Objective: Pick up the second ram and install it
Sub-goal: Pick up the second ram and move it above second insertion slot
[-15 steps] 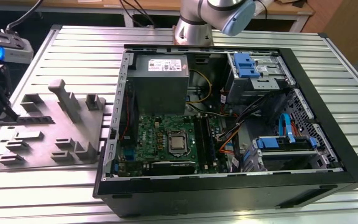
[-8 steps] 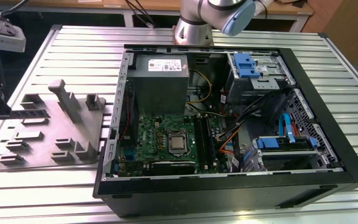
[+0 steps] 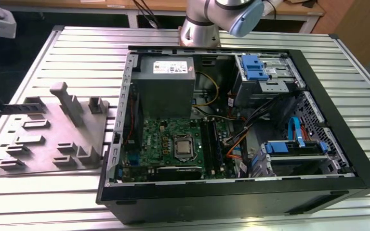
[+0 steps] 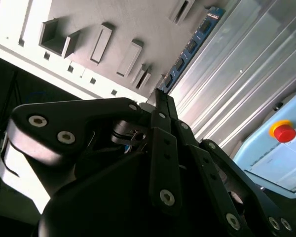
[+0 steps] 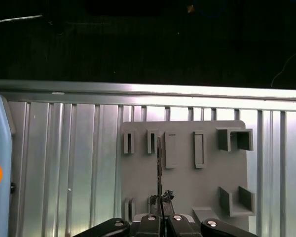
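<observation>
One ram (image 4: 191, 45) pinched on edge, pointing straight from tool (image 4: 160, 95).

Fixture blocks (image 5: 170, 149) beside second ram (image 4: 191, 45); table (image 5: 64, 163) beyond bare up to a pale blue box.

A ribbed aluminium table (image 3: 75, 48) carries an open black computer case (image 3: 236, 204) toward the exterior view's right and a grey slotted fixture plate (image 3: 46, 154) just beside it on the left. A pale blue box with a red button (image 4: 281, 148) seems to rest at the table's edge.

The gripper (image 5: 161, 199) holds the second ram (image 5: 159, 158), a thin dark stick. It is over a grey plate (image 5: 187, 180) with slots.
</observation>
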Tool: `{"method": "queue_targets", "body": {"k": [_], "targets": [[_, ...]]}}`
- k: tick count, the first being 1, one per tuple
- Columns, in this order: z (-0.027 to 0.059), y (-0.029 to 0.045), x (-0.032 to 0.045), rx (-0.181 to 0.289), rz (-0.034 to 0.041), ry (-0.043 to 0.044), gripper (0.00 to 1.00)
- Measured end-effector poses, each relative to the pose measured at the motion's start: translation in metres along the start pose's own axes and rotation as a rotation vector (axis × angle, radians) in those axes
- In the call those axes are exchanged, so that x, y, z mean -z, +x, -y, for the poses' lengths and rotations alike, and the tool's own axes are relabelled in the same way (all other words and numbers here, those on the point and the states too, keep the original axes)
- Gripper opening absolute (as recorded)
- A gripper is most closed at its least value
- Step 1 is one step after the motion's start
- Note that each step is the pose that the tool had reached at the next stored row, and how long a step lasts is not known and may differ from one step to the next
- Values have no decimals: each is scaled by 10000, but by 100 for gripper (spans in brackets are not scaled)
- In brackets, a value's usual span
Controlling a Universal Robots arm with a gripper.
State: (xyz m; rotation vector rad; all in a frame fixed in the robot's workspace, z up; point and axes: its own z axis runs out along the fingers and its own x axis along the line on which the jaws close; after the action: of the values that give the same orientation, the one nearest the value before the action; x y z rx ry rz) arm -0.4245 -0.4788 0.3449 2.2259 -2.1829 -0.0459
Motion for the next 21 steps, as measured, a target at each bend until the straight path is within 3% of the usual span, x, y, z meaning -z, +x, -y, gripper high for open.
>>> {"method": "queue_targets", "body": {"k": [14,15,21], "targets": [[-16,-2,424,0,0,-1,12],[-23,-3,619,0,-1,-2,12],[-30,-4,805,0,0,0,12]]}}
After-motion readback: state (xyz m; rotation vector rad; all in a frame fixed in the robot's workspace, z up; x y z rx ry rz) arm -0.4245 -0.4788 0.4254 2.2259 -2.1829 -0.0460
